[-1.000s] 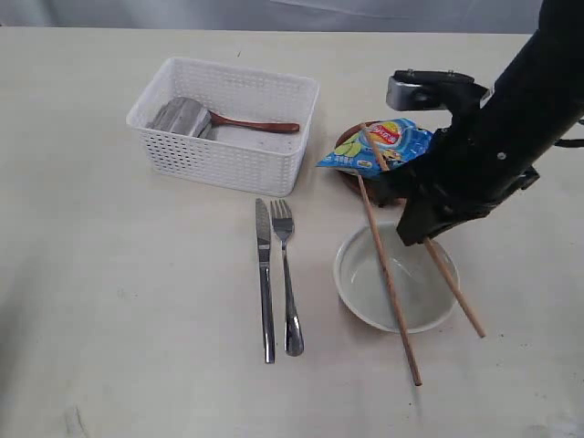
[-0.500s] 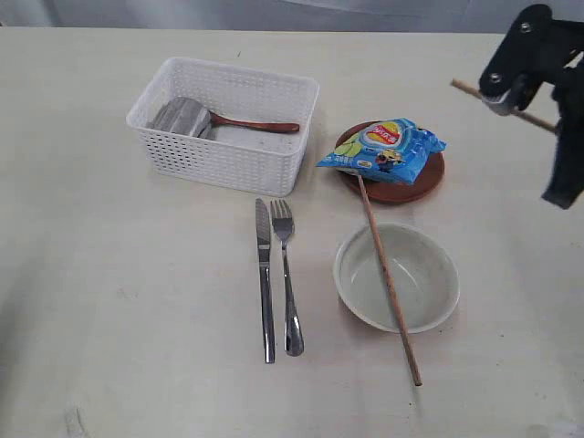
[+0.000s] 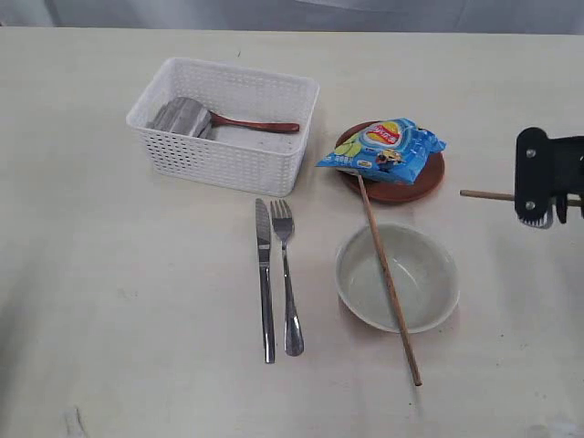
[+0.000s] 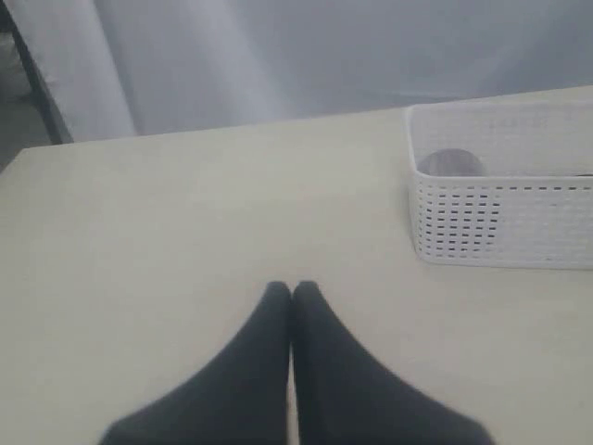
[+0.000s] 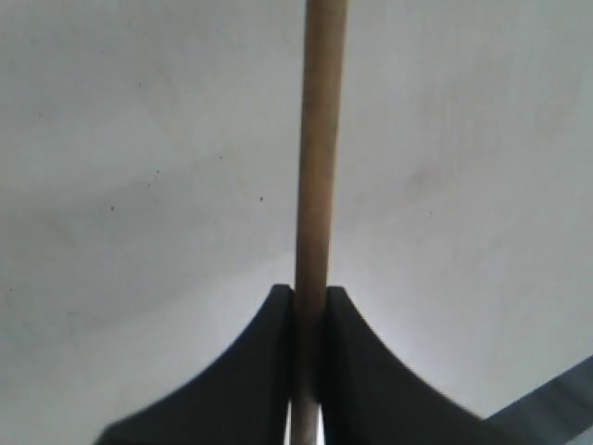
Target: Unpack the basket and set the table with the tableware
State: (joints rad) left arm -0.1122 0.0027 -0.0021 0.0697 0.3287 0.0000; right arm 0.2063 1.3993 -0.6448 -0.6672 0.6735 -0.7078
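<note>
basket [image 3: 224, 123] on bench [image 3: 137, 274], cup [image 3: 181, 117] and spoon [image 3: 255, 124] inside, not yet out. knife [image 3: 265, 283], fork [image 3: 287, 283], bowl [image 3: 429, 301], plate [image 3: 411, 190] already out. chopstick [image 3: 388, 274] lies across bowl. right claw [image 5: 309, 295] pinched tight on other chopstick [image 5: 317, 139], off to bowl's right. left claw [image 4: 293, 289] closed, holds nothing. chip bag [image 3: 383, 146] on plate.

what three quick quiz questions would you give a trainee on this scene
1. True or false: the fork lies beside the knife on the table.
2. The right claw is shut on: A straw, B chopstick, C pencil.
3. Fill in: the chip bag rests on the ___.

Key: 1 true; 2 B; 3 plate.
</note>
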